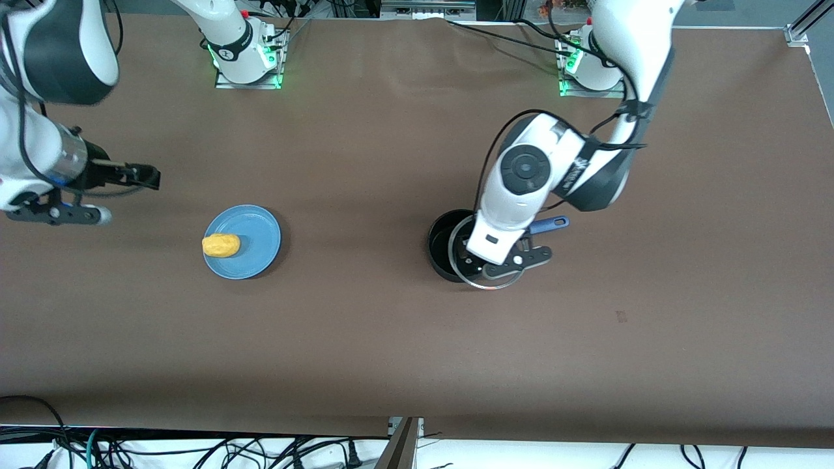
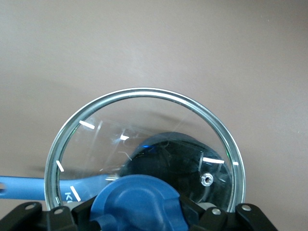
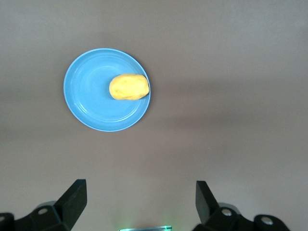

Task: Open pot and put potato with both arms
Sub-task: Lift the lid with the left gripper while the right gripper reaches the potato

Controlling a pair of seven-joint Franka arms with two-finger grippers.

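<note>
The black pot [image 1: 445, 246] stands on the table with its blue handle [image 1: 551, 225] pointing toward the left arm's end. My left gripper [image 1: 496, 263] is shut on the blue knob [image 2: 137, 202] of the glass lid [image 1: 495, 285]. It holds the lid just above the pot, shifted partly off it. Through the glass [image 2: 144, 125] I see the pot's dark inside [image 2: 178, 154] and the handle [image 2: 29, 187]. The yellow-orange potato [image 1: 221, 245] lies on a light-blue plate [image 1: 257, 238]. My right gripper [image 1: 144, 176] is open and empty, up over bare table beside the plate. Its wrist view shows the potato [image 3: 129, 87], the plate [image 3: 91, 96] and its spread fingers [image 3: 74, 199].
The brown table [image 1: 365, 326] carries only the plate and the pot. The arm bases [image 1: 246, 58] stand along the edge farthest from the front camera. Cables hang below the table's near edge.
</note>
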